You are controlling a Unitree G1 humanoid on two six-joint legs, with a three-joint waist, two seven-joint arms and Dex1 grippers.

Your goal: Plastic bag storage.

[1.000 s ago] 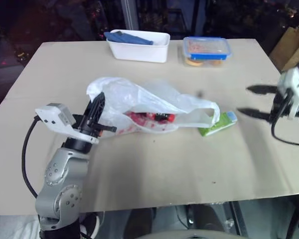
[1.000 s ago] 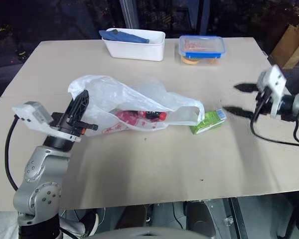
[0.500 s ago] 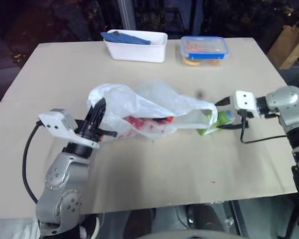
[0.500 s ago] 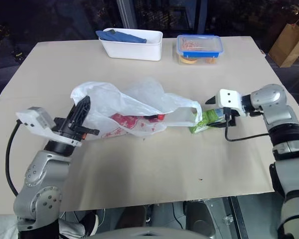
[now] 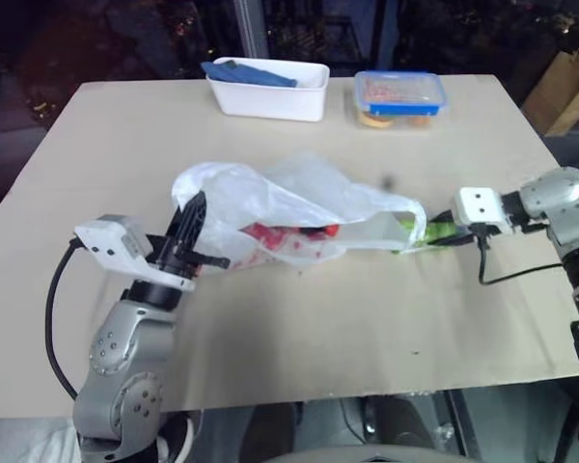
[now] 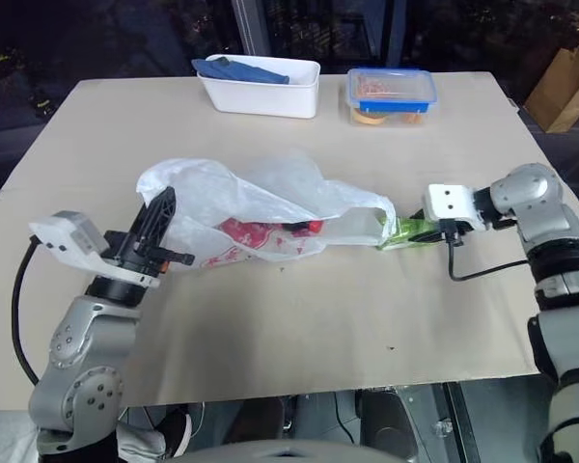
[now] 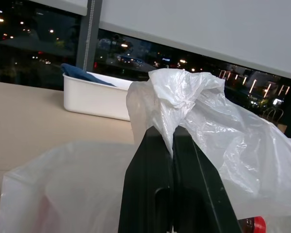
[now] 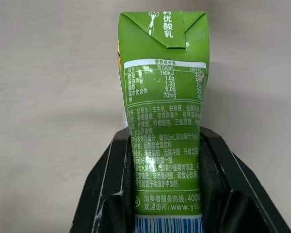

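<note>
The left gripper (image 7: 173,138) is clamped on a bunched fold of the thin, crinkly translucent bag (image 5: 289,207), which spreads beyond it toward the right gripper (image 8: 166,145). That one's fingers (image 8: 117,160) grip one glossy green carton (image 8: 164,97), its print legible from the wrist. Farther off: one white tub (image 5: 270,92).

A test room by night: cardboard-topped table (image 5: 299,328) set against dark windows (image 7: 34,46) showing city lights.
</note>
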